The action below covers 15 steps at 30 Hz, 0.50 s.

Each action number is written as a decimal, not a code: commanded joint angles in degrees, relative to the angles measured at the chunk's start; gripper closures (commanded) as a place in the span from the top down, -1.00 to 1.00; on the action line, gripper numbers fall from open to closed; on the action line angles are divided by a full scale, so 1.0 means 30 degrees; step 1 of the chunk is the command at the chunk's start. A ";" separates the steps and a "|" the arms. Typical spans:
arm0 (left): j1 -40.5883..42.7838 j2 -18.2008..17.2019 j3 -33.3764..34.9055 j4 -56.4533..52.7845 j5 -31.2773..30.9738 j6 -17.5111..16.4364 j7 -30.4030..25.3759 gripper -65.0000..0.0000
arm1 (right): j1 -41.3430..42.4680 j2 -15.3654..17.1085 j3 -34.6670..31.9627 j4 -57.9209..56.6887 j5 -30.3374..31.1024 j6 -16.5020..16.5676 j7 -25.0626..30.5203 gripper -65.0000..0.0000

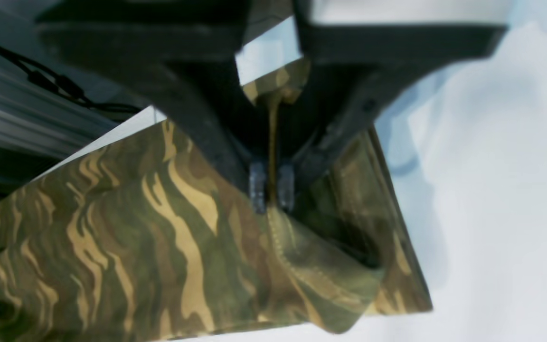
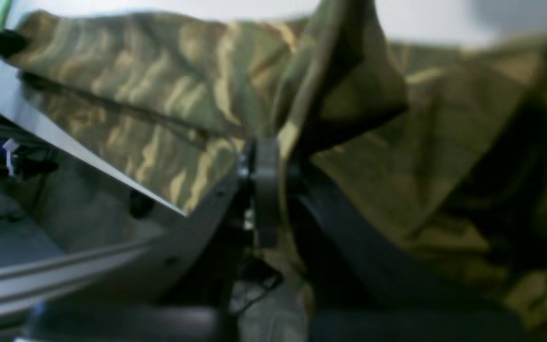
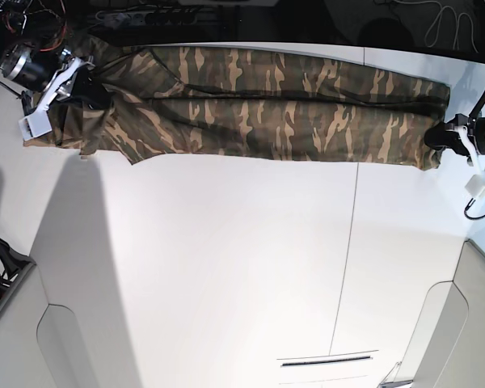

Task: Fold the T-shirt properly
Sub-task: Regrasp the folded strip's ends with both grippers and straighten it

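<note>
Fingertips of the left gripper were pinched narrow on a thin stitched fold of the T-shirt, with cloth standing up between the pads and spilling out beyond them. Just past that grip the shirt's hemmed corner ended, and beyond it lay bare white table.

At the right gripper the fingers were likewise closed together on a bunched ridge of camouflage fabric, which draped to either side of them. The table's edge ran close beside these fingers, with aluminium framing below it.

From the base view, the T-shirt lay stretched in one long band between the two grips, its long axis running straight from the right gripper to the left gripper, along the far edge of the table. On the near side of the shirt the tabletop was wide and open, crossed only by a thin seam line.

No label or writing could be read; the right wrist view was blurred.
</note>
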 commanded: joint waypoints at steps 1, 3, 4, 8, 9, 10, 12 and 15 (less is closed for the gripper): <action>-0.0240 -0.0590 -0.0197 0.0255 -0.0321 -0.0157 -0.0051 -0.95 | 0.0022 0.0219 0.0095 0.0226 0.0029 0.0000 0.0423 -0.85; -0.0240 -0.0583 -0.0197 0.0255 -0.0328 -0.0157 -0.0051 -0.75 | -0.0007 0.0219 0.0095 0.0117 -0.0481 -0.0007 0.0503 -0.22; -0.0240 -0.0590 -0.0197 0.0255 -0.0328 -0.0157 -0.0051 -0.64 | 0.0000 0.0219 0.0095 0.0044 -0.0597 -0.0007 0.0510 0.01; -0.0240 -0.0590 -0.0197 0.0255 -0.0262 -0.0157 -0.0058 -0.44 | 0.0000 0.0226 0.0095 -0.0022 -0.0568 -0.0036 0.0561 0.19; -0.0240 -0.0583 -0.0197 0.0255 -0.0262 -0.0157 -0.0066 -0.44 | 0.0007 0.0219 0.0095 -0.0022 -0.0568 -0.0146 0.0576 0.19; -0.0240 -0.0590 -0.0197 0.0255 -0.0262 -0.0157 -0.0066 -0.44 | 0.0007 0.0219 0.0095 -0.0022 -0.0561 -0.0146 0.0619 0.19; -0.0248 -0.0590 -0.0197 0.0255 -0.0270 -0.0157 -0.0073 -0.44 | 0.0007 0.0219 0.0124 -0.0007 -0.0561 -0.0146 0.0714 0.19; -0.0248 -0.0590 -0.0197 0.0255 -0.0270 -0.0157 -0.0262 -0.35 | 0.0007 0.0211 0.0430 0.0109 -0.0554 -0.0146 0.0801 0.19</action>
